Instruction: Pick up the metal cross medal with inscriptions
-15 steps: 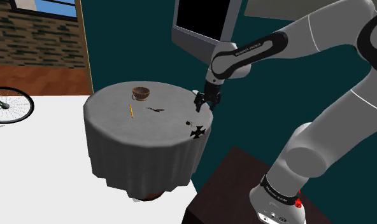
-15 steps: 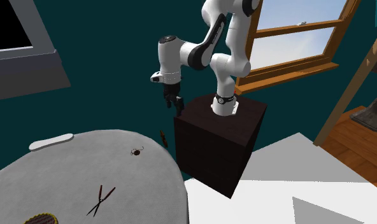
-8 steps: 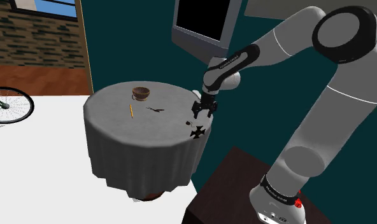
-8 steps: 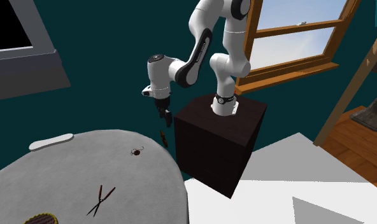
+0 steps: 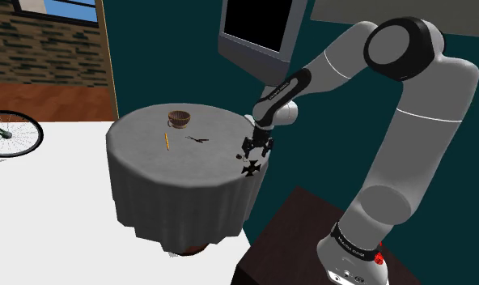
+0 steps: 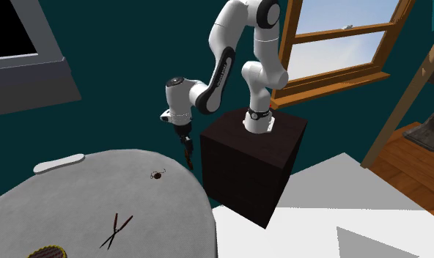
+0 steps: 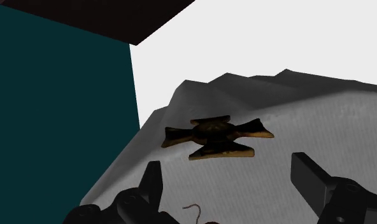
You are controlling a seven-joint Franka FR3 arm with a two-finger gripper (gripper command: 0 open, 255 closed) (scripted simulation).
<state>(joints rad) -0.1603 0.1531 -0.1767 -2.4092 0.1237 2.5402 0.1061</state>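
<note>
Lowered since a second ago, the gripper (image 5: 256, 149) now hangs just above the dark cross medal (image 5: 251, 168), fingers spread apart and clasping nothing. The medal stands upright at the rim of the round grey-draped table (image 5: 157, 174), on the side nearest the dark stand (image 5: 282, 232).

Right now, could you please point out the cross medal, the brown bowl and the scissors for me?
cross medal (image 7: 214, 135): wrist view, the centre where its arms meet.
brown bowl (image 5: 179, 119): shoulder view, its outer wall.
scissors (image 6: 116, 229): second exterior view, about the pivot where the blades cross.
</note>
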